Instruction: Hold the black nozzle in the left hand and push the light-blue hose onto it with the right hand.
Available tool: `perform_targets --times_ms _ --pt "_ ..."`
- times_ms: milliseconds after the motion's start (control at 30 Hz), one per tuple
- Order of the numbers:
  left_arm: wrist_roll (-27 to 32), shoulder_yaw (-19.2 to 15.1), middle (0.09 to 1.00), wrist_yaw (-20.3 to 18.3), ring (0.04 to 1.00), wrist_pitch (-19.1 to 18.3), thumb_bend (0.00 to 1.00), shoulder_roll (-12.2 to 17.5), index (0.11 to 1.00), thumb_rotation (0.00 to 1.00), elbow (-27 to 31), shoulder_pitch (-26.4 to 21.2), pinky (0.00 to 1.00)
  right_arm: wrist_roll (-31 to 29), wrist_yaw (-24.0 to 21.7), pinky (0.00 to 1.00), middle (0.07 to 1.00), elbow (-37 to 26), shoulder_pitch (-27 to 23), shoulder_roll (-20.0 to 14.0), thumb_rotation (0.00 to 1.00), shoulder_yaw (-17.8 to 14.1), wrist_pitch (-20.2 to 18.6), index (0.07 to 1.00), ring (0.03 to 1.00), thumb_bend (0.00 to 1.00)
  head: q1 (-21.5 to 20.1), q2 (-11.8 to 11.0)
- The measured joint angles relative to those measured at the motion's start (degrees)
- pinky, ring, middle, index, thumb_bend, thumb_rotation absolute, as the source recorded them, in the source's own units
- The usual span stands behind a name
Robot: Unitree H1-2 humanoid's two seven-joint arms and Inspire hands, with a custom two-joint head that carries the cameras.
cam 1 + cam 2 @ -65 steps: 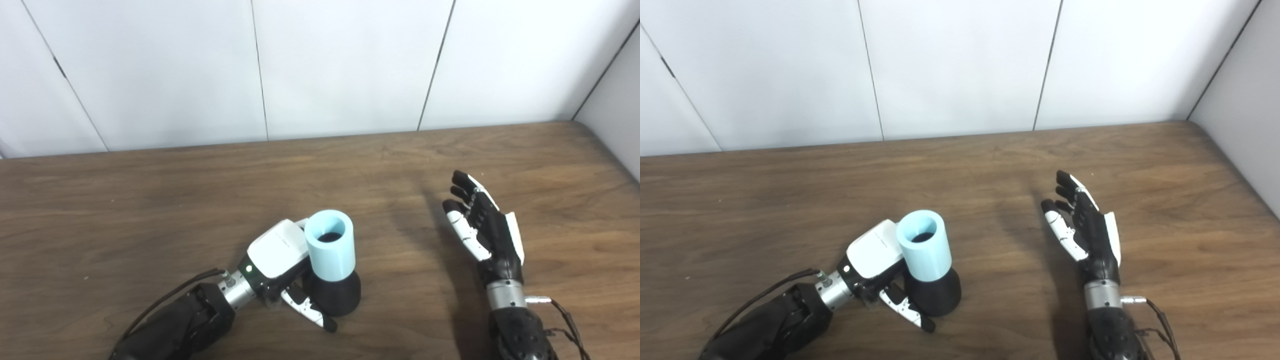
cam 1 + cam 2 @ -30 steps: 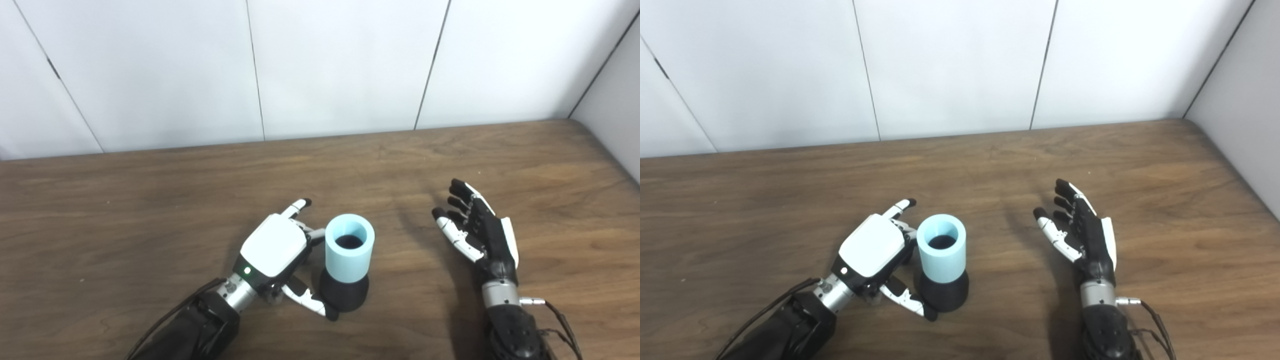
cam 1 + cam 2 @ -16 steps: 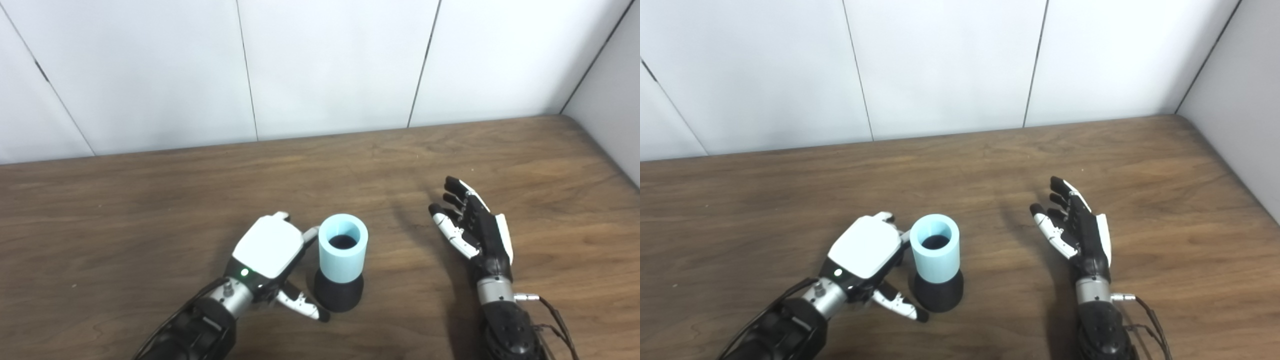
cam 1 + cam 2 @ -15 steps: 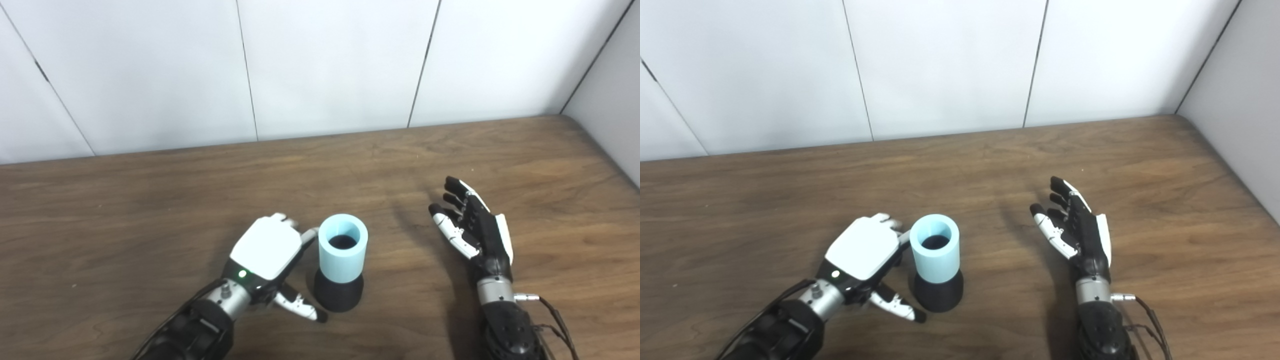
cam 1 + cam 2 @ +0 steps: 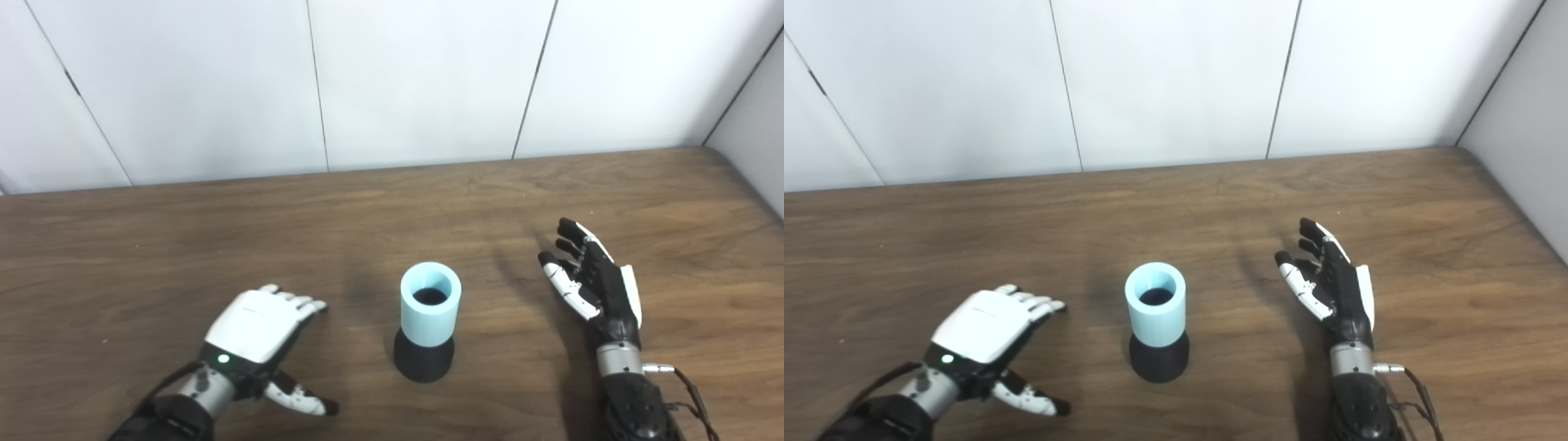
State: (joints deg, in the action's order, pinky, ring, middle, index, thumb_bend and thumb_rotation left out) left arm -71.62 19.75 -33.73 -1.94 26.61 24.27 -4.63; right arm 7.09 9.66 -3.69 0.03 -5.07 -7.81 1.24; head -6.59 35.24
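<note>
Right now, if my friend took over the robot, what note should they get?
Left hand: open, holding nothing, resting left of the parts.
Right hand: open, holding nothing, off to the right.
Light-blue hose: standing upright, pushed onto the black nozzle, which sits on the wooden table.
Done: hose looks joined to the nozzle, neither hand touching it.
Left: apparently nothing; check how firmly it is seated.

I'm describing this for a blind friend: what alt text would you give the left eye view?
A light-blue hose stands upright, fitted on a black nozzle, in the middle of a wooden table. The robot's left hand and right hand are both open, one on each side, touching neither piece. White wall panels rise behind the table.
</note>
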Motion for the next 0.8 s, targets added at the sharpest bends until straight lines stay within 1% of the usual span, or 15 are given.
perform_targets --times_ms 100,167,233,300,333,367,400,433,467,500,533,633,700,733,800 --pt "-1.92 -2.55 0.827 -1.04 0.83 -0.05 1.0 0.3 0.866 0.29 0.07 0.81 0.91 0.04 -0.01 0.77 0.852 0.05 -0.06 -0.06 0.35 -0.01 0.01 0.823 0.836 0.24 0.09 0.0" --pt "-2.66 -4.07 0.795 -1.88 0.824 -0.07 1.0 0.35 0.807 0.31 0.09 1.2 0.93 0.08 -0.03 0.78 0.856 0.1 -0.06 -0.07 0.33 -0.02 0.01 0.827 0.84 0.24 0.26 -0.09" --pt "-3.41 -5.59 0.761 -2.31 0.806 -0.12 1.0 0.33 0.777 0.33 0.11 1.27 0.92 0.08 -0.03 0.77 0.854 0.13 -0.06 -0.08 0.32 -0.03 0.01 0.827 0.838 0.24 0.53 -0.18" --pt "-3.59 -8.17 0.732 -3.04 0.779 -0.55 1.0 0.23 0.745 0.34 0.06 1.57 0.9 0.1 -0.15 0.75 0.844 0.23 -0.15 -0.17 0.37 -0.01 0.21 0.819 0.825 0.25 1.05 -0.26" --pt "-3.14 -10.03 0.748 -3.1 0.768 -1.62 0.98 -0.02 0.763 0.38 -0.04 2.15 0.87 0.2 -0.2 0.75 0.845 0.5 -0.31 -0.35 0.31 -0.03 0.59 0.82 0.827 0.23 1.23 -0.35" --pt "-1.58 -12.69 0.763 -2.86 0.77 -2.81 0.9 -0.66 0.776 0.4 -0.27 2.83 0.84 0.27 -0.2 0.75 0.845 0.79 -0.45 -0.61 0.34 -0.07 1.05 0.816 0.827 0.24 1.67 -0.44" --pt "0.34 -15.73 0.772 -2.36 0.772 -4.52 0.84 -1.58 0.783 0.42 -0.66 3.52 0.82 0.3 -0.22 0.75 0.844 1.13 -0.55 -1.08 0.36 -0.23 1.3 0.814 0.826 0.24 1.67 -0.44" --pt "2.7 -18.42 0.771 -1.13 0.76 -5.88 0.79 -2.44 0.777 0.39 -1.41 4.19 0.75 0.27 -0.23 0.76 0.848 1.42 -0.54 -1.69 0.33 -0.46 1.48 0.819 0.83 0.23 1.84 -0.53" --pt "4.93 -20.21 0.77 0.96 0.754 -6.7 0.76 -3.01 0.774 0.38 -2.24 4.99 0.72 0.18 -0.23 0.76 0.849 1.66 -0.54 -2.19 0.31 -0.69 1.57 0.821 0.832 0.23 1.93 -0.61" --pt "6.62 -21.2 0.772 3.37 0.751 -6.75 0.73 -3.39 0.777 0.38 -2.64 5.93 0.69 0.01 -0.23 0.76 0.85 1.95 -0.61 -2.57 0.29 -0.9 1.82 0.822 0.834 0.23 2.02 -0.7" --pt "8.25 -21.92 0.794 5.66 0.773 -6.71 0.68 -3.83 0.799 0.41 -3.04 6.55 0.69 -0.17 -0.23 0.76 0.848 2.11 -0.64 -2.74 0.31 -1.09 1.95 0.82 0.833 0.24 2.11 -0.79" --pt "12.52 -23.71 0.849 10.29 0.833 -6.84 0.55 -5.64 0.84 0.45 -3.8 8.04 0.72 -1.24 -0.92 0.8 0.878 2.6 -0.92 -2.82 0.37 -1.09 2.24 0.852 0.863 0.24 2.37 -1.05" --pt "15.38 -24.41 0.854 11.83 0.839 -7.53 0.48 -6.82 0.841 0.43 -3.87 8.39 0.72 -1.4 -1.97 0.82 0.897 3.11 -1.16 -3.32 0.35 -0.7 2.56 0.87 0.882 0.23 3.07 -1.41" --pt "17.14 -24.82 0.853 12.36 0.836 -7.99 0.41 -7.3 0.843 0.38 -3.93 8.38 0.73 -1.22 -2.42 0.82 0.894 3.38 -1.22 -3.77 0.26 -0.36 2.85 0.87 0.882 0.23 3.16 -1.41" --pt "22.93 -26.93 0.849 13.44 0.825 -9.07 0.35 -8.64 0.837 0.29 -4.48 8.25 0.73 -0.46 -2.76 0.82 0.891 4.04 -1.5 -4.5 0.16 0.29 3.75 0.872 0.881 0.22 4.39 -2.11"
